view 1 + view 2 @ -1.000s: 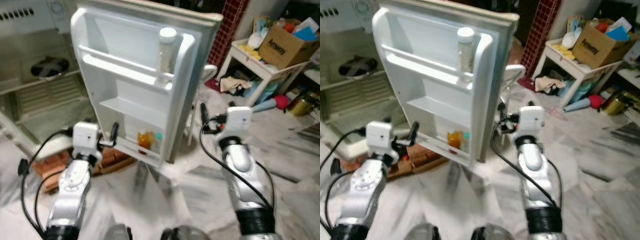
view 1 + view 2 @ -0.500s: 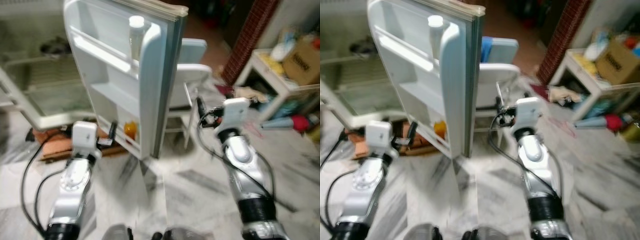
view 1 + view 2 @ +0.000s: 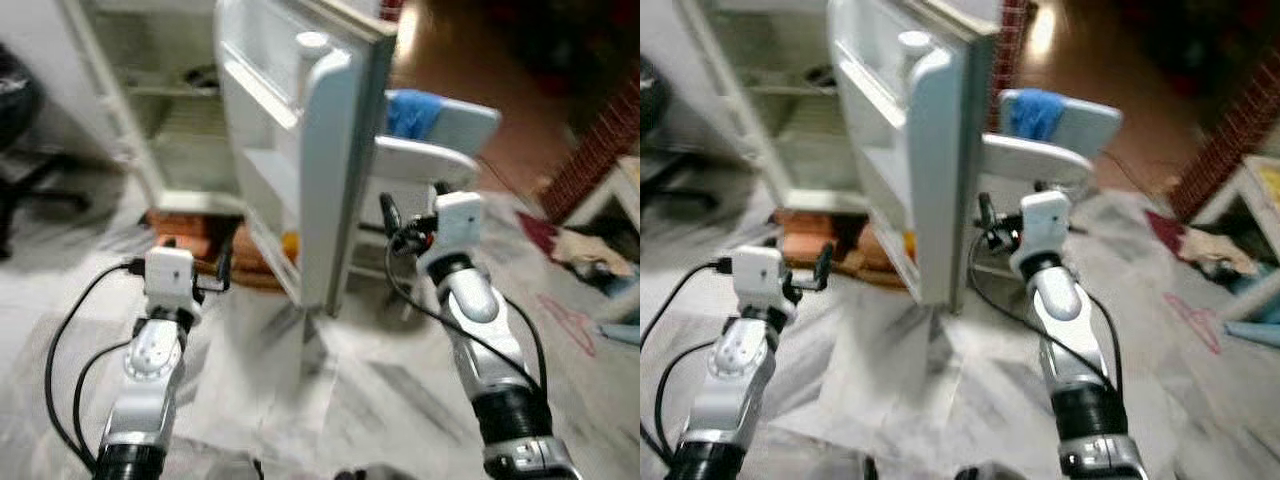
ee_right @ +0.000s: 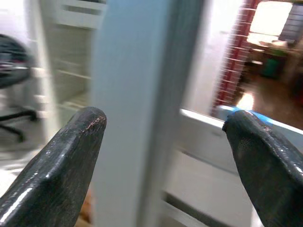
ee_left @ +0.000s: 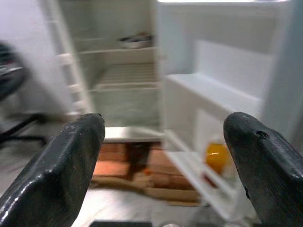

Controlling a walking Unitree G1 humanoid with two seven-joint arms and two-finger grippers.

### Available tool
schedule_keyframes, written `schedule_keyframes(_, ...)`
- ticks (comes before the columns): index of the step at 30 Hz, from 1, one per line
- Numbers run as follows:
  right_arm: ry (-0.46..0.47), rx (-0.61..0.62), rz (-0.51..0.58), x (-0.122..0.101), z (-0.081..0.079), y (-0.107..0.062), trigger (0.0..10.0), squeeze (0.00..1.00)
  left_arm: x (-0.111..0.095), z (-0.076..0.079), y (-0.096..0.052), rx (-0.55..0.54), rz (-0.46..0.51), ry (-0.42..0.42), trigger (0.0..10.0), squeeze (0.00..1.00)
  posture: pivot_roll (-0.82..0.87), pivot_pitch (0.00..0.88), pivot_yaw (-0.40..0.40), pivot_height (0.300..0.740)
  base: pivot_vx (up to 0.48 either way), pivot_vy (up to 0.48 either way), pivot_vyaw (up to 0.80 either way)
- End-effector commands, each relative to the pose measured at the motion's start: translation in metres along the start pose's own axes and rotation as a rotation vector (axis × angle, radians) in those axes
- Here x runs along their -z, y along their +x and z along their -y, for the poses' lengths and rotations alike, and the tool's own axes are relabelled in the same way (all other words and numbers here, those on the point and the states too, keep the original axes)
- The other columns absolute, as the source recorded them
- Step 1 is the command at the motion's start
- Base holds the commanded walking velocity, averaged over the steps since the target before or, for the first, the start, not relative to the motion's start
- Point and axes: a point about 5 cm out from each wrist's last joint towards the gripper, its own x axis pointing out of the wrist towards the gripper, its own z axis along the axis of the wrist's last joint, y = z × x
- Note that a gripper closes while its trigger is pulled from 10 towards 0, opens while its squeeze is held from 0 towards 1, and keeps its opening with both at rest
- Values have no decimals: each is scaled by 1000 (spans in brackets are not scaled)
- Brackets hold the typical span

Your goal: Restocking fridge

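Swinging left since a second earlier, the robot's view now took in the fridge (image 3: pixel 160 110) interior beside its white door (image 3: pixel 320 170), which stood open, edge-on, a pale bottle (image 3: pixel 310 50) in its upper rack, an orange item (image 5: pixel 217 157) low. Left claw (image 5: pixel 161 156) and right claw (image 4: pixel 161 156) hung spread apart, empty, flanking the door.
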Motion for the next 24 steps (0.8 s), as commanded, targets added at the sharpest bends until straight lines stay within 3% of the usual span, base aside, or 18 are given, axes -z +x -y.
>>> schedule_keyframes(1,6,-1,-7,2,1,0,10000,0,-2,-2,2,-11,9,-4,10000,0,2,29,-43,740,446,0,0)
schedule_keyframes(10,2,-1,2,1,-1,1,10000,0,-2,1,2,1,13,-10,10000,0,3,27,-41,740,464,0,0)
schedule_keyframes(24,5,-13,5,1,0,8,10000,0,12,-10,-14,-44,-54,-13,10000,0,18,36,-38,740,0,0,0)
